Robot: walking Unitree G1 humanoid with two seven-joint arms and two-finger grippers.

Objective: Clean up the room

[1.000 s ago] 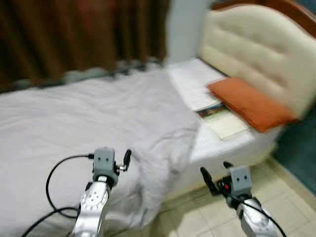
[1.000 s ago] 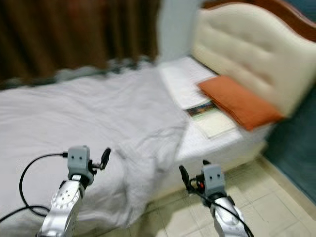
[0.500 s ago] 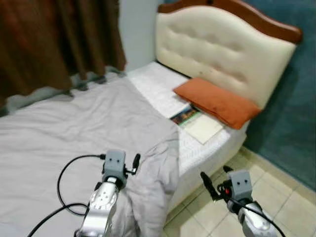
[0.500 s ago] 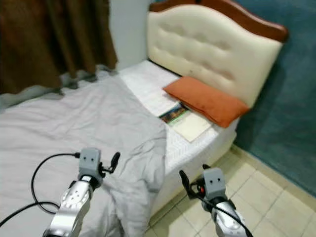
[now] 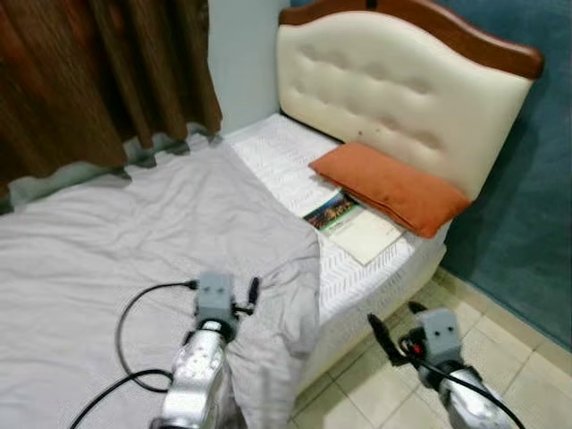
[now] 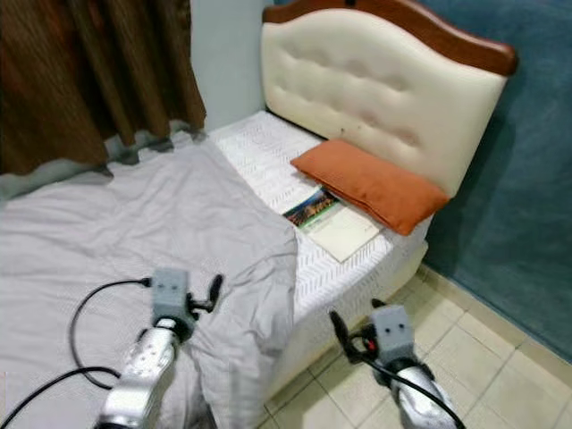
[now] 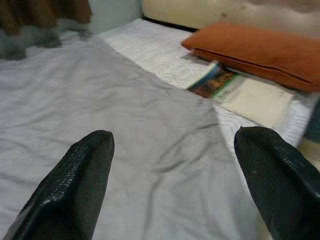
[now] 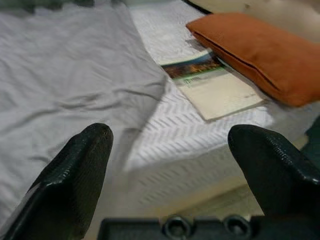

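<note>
Grey sheet (image 5: 134, 241) lies rumpled across the bed (image 5: 375, 268), its corner drooping at lower centre; a book (image 5: 332, 211) sits right of centre beside the orange pillow (image 5: 393, 186). Both the left end effector (image 5: 239, 298) and right end effector (image 5: 398, 326) hang open, holding nothing. Risk: reaching for the book could snag the loose sheet or crease the cover.

No words or numbers can be read anywhere. The book (image 8: 212, 82) lying on the bed (image 5: 295, 170) beside the orange pillow (image 5: 389, 186) has a strip of colored picture at one end and some small dark marks under it, but they are too blurry to make out.
</note>
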